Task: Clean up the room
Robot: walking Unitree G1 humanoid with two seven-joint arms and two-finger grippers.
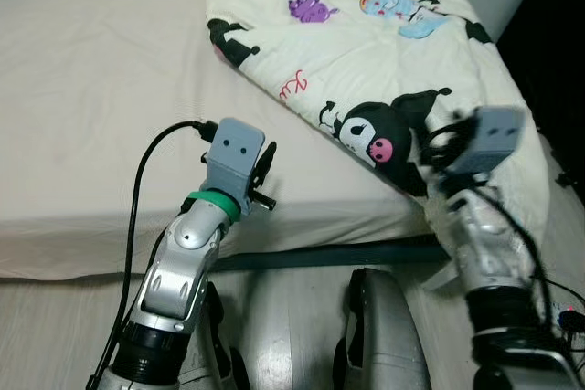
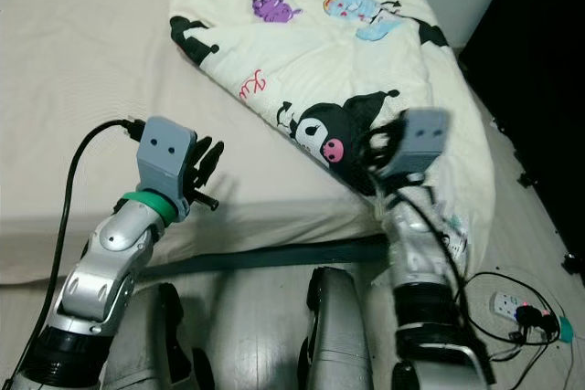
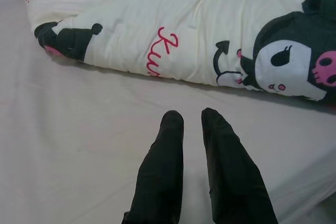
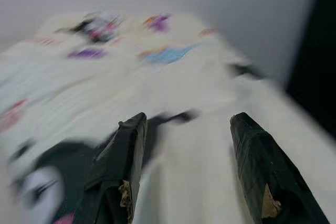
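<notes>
Quilt up at one o'clock in the head view, its cartoon-print corner folded back over the bare mattress. My left gripper hovers low over the sheet at ten o'clock, my right gripper at four, right by the quilt's hanging edge.

Left wrist view: fingers nearly together, holding nothing, quilt edge just ahead at twelve.

Right wrist view, blurred: pincer spread wide, empty, quilt underneath. I'd bite a thick fold near the edge, then pull evenly so the quilt spreads flat.
</notes>
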